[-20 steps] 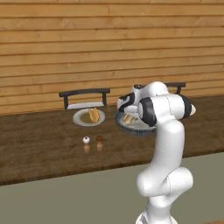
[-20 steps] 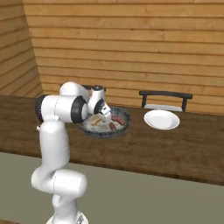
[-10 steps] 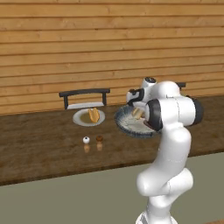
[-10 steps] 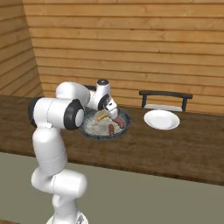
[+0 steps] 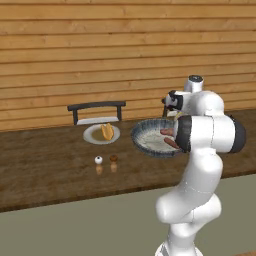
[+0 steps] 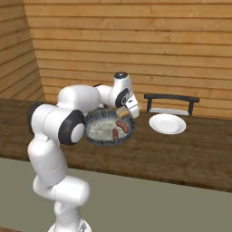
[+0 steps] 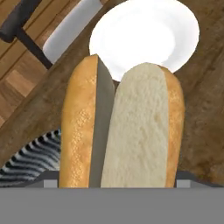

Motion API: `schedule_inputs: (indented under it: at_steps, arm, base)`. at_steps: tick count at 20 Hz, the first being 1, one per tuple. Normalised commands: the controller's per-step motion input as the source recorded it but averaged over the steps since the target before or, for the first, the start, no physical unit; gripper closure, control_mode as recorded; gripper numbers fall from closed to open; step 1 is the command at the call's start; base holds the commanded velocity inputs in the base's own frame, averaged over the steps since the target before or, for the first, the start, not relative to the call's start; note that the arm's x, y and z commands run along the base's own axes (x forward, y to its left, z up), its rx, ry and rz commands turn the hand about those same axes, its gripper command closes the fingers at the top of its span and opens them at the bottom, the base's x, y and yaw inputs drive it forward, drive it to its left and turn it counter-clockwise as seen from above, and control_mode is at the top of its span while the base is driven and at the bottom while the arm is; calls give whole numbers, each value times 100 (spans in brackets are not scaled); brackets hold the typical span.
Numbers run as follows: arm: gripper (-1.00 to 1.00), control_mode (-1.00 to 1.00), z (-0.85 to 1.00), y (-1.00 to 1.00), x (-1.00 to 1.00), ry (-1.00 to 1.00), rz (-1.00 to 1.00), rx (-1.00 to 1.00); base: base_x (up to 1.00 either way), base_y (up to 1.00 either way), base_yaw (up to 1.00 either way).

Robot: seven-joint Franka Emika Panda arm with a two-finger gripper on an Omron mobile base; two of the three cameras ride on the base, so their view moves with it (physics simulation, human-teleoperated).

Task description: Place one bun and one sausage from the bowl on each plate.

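My fingers (image 6: pixel 123 111) are clamped wide on a bun (image 7: pixel 122 127), held just above the bowl (image 6: pixel 97 131), beside the bare plate (image 6: pixel 167 123).
It seems light and soft; gripping across the crusty sides should avoid crushing the split crumb.

Two small shakers, one white-topped (image 5: pixel 99 160), one brown-topped (image 5: pixel 114 158), stand together on a dark wooden counter (image 5: pixel 50 170), a black-backed chair (image 5: pixel 96 106) at 12 o'clock.

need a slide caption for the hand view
Split bun held in the end effector, beside the white plate on the wooden counter.
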Motion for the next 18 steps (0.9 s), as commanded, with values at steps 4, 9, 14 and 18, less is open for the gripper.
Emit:
schedule_inputs:
  at_steps: [4,9,14,18]
  arm:
    - [100,-100,14,-100,50,12,-37,-4]
    - [100,-100,-76,-100,28,1,-15,3]
    - [100,-100,-45,-96,30,1,-1,14]
    - [100,-100,-42,-69,44,0,0,3]
  base:
    - [0,0,0]
    - [0,0,0]
    - [0,0,0]
    - [0,0,0]
